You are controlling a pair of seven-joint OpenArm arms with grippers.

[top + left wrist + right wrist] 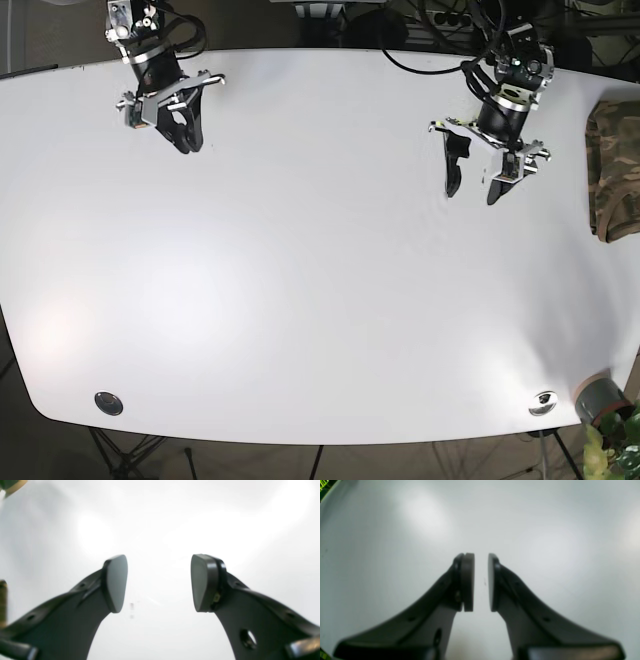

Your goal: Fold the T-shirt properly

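Lying beside left claw (473, 187) (apart), T-shirt (616, 170)

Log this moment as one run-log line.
left gripper: open, empty, above table | right gripper: slightly open, empty | T-shirt: camouflage, lying at table's edge beside left arm, untouched | fold: not started

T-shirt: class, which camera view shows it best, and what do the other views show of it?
The base view. The camouflage T-shirt lies at the table's right edge, partly cut off by the frame. The left wrist view shows just a sliver of it at the left edge, the right wrist view none: each shows mainly its own gripper, left and right, over bare white table.
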